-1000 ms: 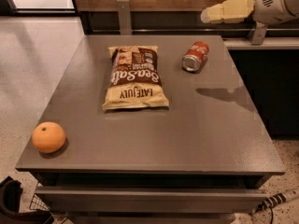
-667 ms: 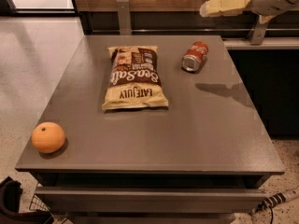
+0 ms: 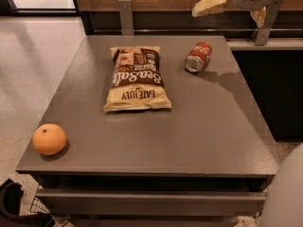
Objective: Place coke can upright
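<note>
The coke can [image 3: 198, 56] is red with white lettering and lies on its side at the back right of the grey table [image 3: 199, 136], its silver end facing the front left. My gripper [image 3: 227, 14] hangs in the air at the top right, above and behind the can and clear of it. Its cream fingers [image 3: 210, 1] stand apart and hold nothing. Its shadow falls on the table just right of the can.
A brown and cream chip bag [image 3: 137, 78] lies flat in the middle of the table, left of the can. An orange [image 3: 49, 139] sits at the front left corner. A wooden wall with metal brackets [image 3: 125, 15] runs behind the table.
My gripper has moved to the left, closer to above the can. The can, bag and orange have not moved.
</note>
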`<act>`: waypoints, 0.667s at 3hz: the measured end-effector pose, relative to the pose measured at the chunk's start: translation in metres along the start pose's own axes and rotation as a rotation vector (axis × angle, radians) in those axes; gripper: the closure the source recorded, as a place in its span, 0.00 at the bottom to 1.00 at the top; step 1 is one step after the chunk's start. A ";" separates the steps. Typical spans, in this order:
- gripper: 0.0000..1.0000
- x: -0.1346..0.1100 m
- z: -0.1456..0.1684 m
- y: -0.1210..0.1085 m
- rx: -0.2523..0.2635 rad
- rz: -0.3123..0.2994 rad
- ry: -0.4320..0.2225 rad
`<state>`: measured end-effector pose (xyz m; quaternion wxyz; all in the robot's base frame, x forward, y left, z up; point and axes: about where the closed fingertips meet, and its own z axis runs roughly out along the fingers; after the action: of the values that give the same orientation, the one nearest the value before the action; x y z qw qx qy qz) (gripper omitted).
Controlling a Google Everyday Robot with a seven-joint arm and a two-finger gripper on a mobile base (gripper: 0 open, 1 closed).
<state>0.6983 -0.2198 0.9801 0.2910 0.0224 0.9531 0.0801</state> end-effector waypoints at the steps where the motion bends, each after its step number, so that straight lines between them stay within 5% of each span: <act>1: 0.00 0.000 0.035 -0.002 0.030 0.104 0.066; 2: 0.00 0.000 0.068 -0.004 0.038 0.193 0.111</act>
<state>0.7359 -0.2143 0.9241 0.2284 0.1151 0.9624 0.0910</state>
